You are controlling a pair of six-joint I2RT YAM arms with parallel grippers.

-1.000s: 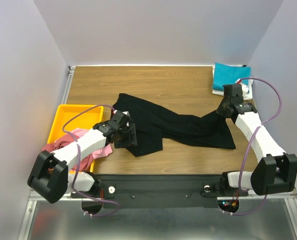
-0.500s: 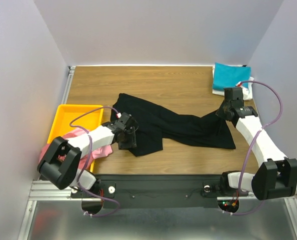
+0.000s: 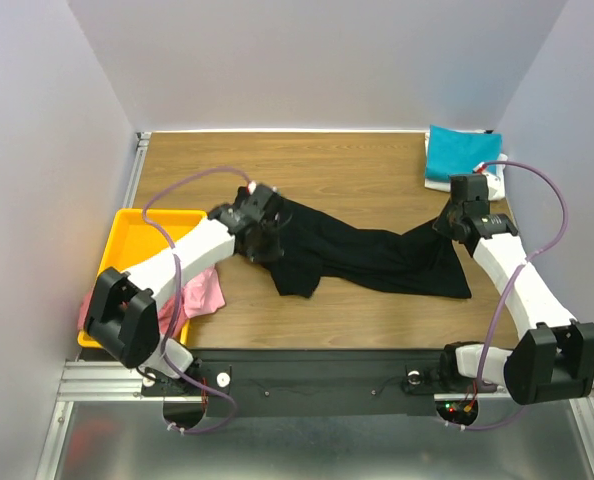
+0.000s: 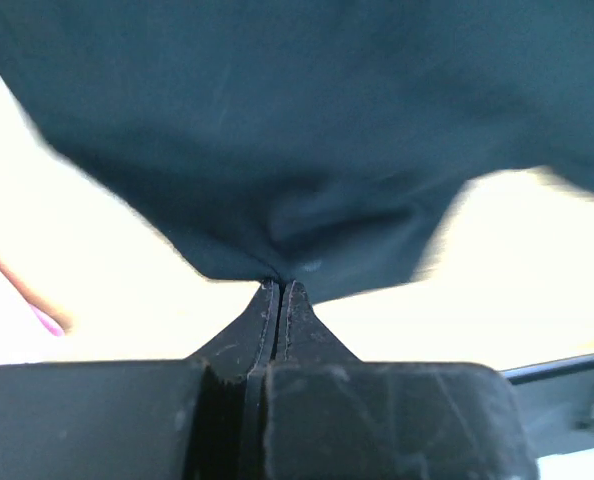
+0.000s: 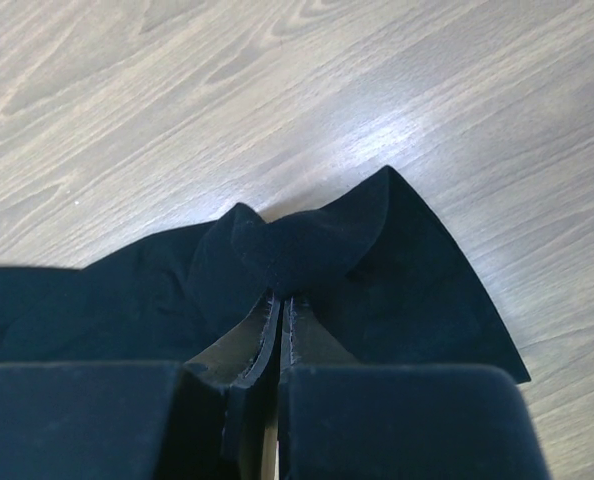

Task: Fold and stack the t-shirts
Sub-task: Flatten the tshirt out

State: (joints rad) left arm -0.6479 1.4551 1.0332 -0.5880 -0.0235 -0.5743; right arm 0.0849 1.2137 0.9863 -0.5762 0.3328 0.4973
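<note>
The black t-shirt (image 3: 377, 258) stretches across the tabletop (image 3: 327, 165) from 9 to 3 o'clock, with bare wood open toward 12 and along the near edge at 6. The left gripper (image 4: 279, 288), clamped on the shirt's left hem, has risen and moved a little toward 12 o'clock since a second ago, lifting that flap. The right gripper (image 5: 280, 297) pinches the opposite corner, barely moved. The cloth is creased and narrow. A teal t-shirt (image 3: 455, 155) lies at 2, and a pink t-shirt (image 3: 205, 290) lies by the yellow tray (image 3: 127, 240) at 8.
</note>
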